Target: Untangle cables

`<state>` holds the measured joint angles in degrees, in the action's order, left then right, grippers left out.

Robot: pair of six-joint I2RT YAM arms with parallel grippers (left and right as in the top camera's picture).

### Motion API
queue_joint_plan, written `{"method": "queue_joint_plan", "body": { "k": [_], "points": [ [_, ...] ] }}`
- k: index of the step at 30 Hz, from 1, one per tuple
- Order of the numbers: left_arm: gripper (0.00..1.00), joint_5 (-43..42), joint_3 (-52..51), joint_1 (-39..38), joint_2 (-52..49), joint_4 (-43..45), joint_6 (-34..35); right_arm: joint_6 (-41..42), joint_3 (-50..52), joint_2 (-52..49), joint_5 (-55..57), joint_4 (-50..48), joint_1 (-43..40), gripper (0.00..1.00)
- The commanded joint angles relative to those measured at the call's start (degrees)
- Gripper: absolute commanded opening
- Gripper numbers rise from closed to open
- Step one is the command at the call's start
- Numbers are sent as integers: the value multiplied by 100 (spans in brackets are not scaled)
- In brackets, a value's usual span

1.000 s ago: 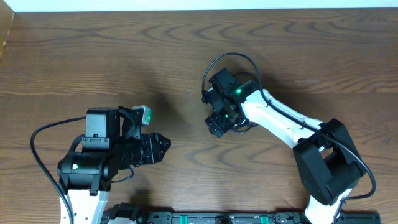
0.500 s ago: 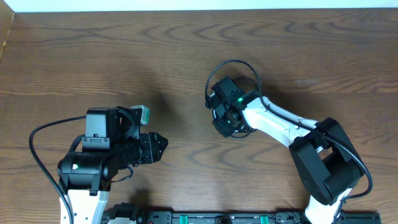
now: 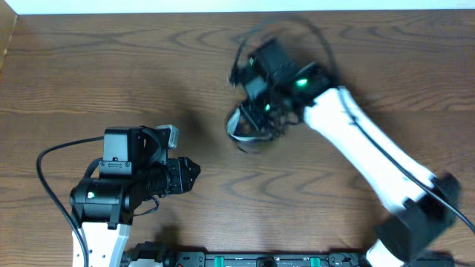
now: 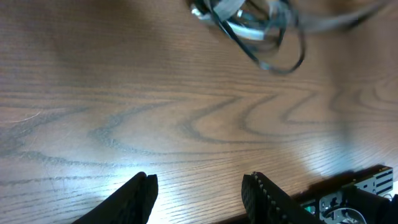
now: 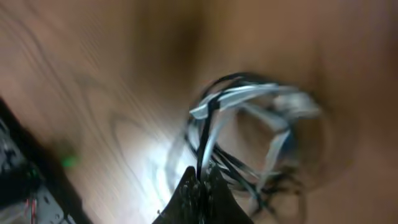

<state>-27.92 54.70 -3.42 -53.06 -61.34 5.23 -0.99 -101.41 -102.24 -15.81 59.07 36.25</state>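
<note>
The cables [image 3: 247,134] are a tangled bundle of black and light grey cords, hanging blurred under my right gripper [image 3: 261,111] near the table's middle. In the right wrist view the right gripper [image 5: 202,182] is shut on a black strand and a light grey strand of the cables [image 5: 249,99], whose loops spread out beyond the fingertips. My left gripper [image 3: 194,175] is held up at the front left, well apart from the bundle. In the left wrist view the left gripper [image 4: 199,193] is open over bare wood, and the cables [image 4: 249,28] show far ahead.
The wooden table [image 3: 111,67] reaches a white wall at the far edge. A black rail with green lights [image 3: 260,260] runs along the front edge. The left arm's own thick black wire [image 3: 43,178] loops out to the left.
My right gripper has shut on the cables and swung up and toward the far side, so the bundle now shows, blurred. The left arm has not moved.
</note>
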Motion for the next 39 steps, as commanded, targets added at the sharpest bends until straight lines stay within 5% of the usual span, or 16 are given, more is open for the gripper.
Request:
{"method": "queue_joint_plan", "body": {
  "k": [1,12,15,17,21,23,27,36,39],
  "points": [
    [50,61,-37,9,-17,-13,-120,-162,-595,557,1241,74,37,1],
    [50,59,-37,9,-17,-11,-118,1563,-149,551,3539,1261,15,1],
    [50,59,-37,9,-17,-9,-118,1464,415,546,3357,999,17,3],
    [50,59,-37,9,-17,11,-118,804,750,546,2476,651,17,17],
    [50,223,-37,9,-15,275,-136,-341,1517,546,538,-280,28,68],
    [55,566,-37,15,-15,466,-17,-402,1893,546,271,-756,50,77],
    [61,1106,-37,15,-15,844,446,-376,2592,546,227,-1727,127,78],
    [66,671,-37,13,-15,955,647,33,3897,544,-103,-4151,446,53],
    [66,651,-37,13,-15,837,645,236,4332,544,-44,-5025,597,54]
  ]
}}
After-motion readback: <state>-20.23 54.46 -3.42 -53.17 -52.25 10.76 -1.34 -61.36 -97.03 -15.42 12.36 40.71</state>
